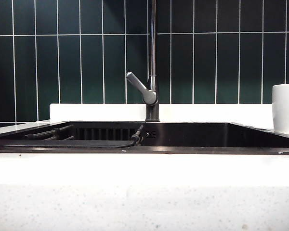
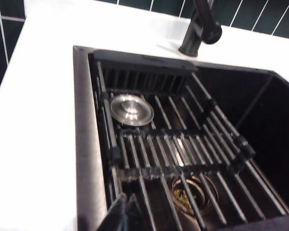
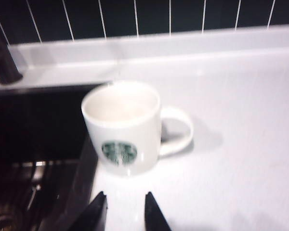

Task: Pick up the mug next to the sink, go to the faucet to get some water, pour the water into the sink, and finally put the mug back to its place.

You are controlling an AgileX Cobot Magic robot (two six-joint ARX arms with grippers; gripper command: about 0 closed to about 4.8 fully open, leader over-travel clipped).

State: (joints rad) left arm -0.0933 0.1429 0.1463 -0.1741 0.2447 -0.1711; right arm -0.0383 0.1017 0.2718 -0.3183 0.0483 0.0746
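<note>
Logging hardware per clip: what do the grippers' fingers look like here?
Only the fingertips show. The left gripper has dark, near-black fingers tapering to points. The right gripper has two black, wedge-shaped fingers with pointed tips. No cables or markings are visible.

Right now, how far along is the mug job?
From these frames alone, it could be the start or the end. The mug stands upright on the counter beside the sink, unheld, looking empty. The right gripper is open just short of it; the left gripper is shut over the sink rack. No water runs from the faucet. If starting: grasp, fill, pour, return.
</note>
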